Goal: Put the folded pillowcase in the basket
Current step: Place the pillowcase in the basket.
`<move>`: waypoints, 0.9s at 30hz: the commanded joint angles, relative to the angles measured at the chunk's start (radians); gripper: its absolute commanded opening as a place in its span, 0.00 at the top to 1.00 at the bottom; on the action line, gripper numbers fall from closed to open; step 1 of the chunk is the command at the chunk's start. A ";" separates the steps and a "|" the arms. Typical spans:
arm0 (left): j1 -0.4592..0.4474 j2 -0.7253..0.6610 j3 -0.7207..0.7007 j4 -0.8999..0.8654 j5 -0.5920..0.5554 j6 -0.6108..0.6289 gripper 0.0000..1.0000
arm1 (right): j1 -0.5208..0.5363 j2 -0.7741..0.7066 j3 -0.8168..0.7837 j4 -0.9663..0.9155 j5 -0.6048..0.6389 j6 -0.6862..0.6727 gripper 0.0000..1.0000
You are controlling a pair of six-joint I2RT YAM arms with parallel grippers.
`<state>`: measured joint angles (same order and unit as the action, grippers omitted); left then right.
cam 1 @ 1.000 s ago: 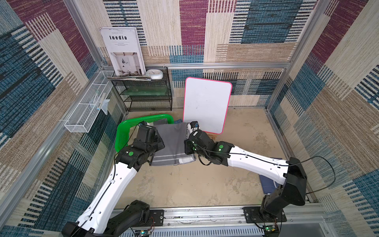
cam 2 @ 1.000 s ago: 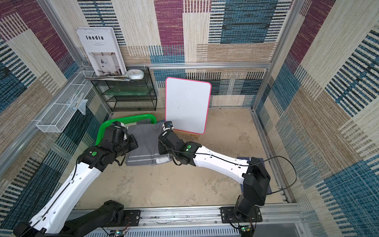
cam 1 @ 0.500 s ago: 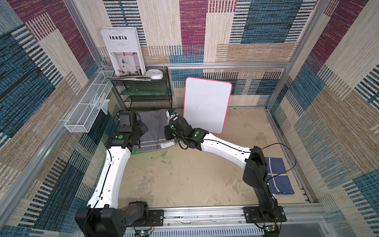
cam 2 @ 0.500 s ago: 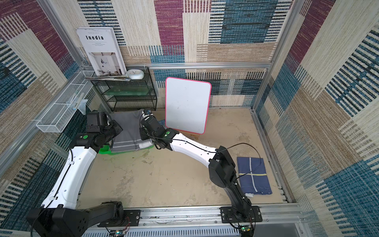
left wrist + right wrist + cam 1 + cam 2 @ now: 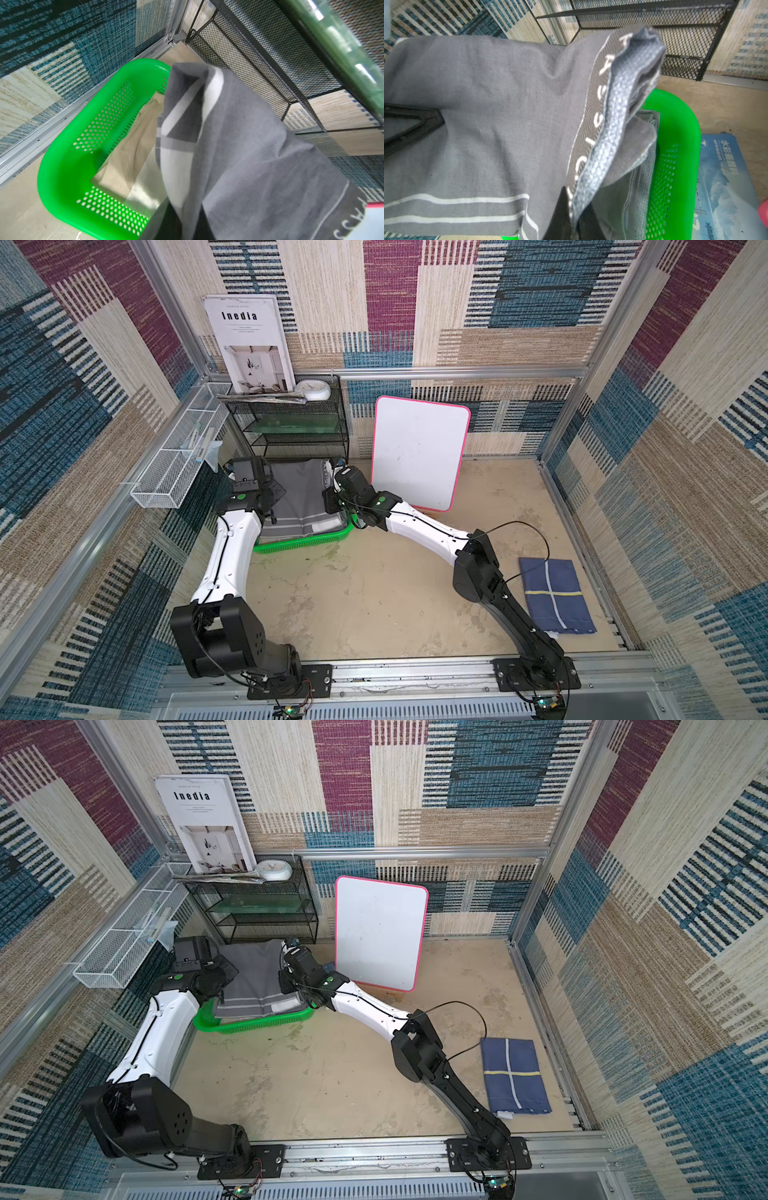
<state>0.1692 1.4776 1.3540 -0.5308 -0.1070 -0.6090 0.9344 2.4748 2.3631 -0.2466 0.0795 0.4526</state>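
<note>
A pink-rimmed whiteboard [image 5: 419, 452] leans beside a black mesh shelf [image 5: 299, 439].

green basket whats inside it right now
A beige cloth lies on the floor of the basket. Beside it lies a folded grey cloth, and the grey pillowcase hanging over the basket hides the rest of the inside.

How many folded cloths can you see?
4. The grey pillowcase hangs over the green basket, a beige cloth and another grey cloth lie inside the basket, and a navy cloth lies flat on the tabletop, far from the basket. More may hide under the pillowcase.
</note>
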 commanded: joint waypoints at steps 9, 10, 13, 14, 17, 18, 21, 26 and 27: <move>0.009 0.109 0.022 0.032 -0.039 0.008 1.00 | -0.015 0.061 0.006 0.033 -0.057 0.014 1.00; 0.009 0.115 0.024 0.027 -0.043 0.005 1.00 | -0.016 0.066 0.006 0.032 -0.059 0.019 1.00; 0.008 0.128 0.030 0.011 -0.051 -0.002 0.87 | -0.015 0.078 0.005 0.030 -0.054 0.029 0.97; 0.009 0.131 0.034 0.011 -0.037 0.001 0.81 | -0.016 0.078 0.005 0.029 -0.049 0.035 0.91; 0.002 0.125 0.058 -0.021 0.013 -0.001 0.62 | -0.015 0.064 0.006 0.030 -0.046 0.042 0.60; -0.003 0.115 0.058 -0.025 0.011 -0.003 0.55 | -0.016 0.058 0.005 0.033 -0.046 0.044 0.53; -0.018 0.071 0.052 -0.031 0.003 -0.011 0.35 | -0.013 0.036 0.004 0.034 -0.046 0.049 0.41; -0.046 0.009 0.071 -0.075 0.007 -0.020 0.25 | -0.012 -0.023 -0.034 0.023 -0.037 0.052 0.32; -0.055 -0.005 0.066 -0.075 0.007 -0.023 0.24 | -0.011 -0.040 -0.046 0.019 -0.034 0.055 0.31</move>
<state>0.1303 1.4998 1.4193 -0.5781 -0.1074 -0.6228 0.9203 2.4702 2.3352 -0.2337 0.0334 0.4950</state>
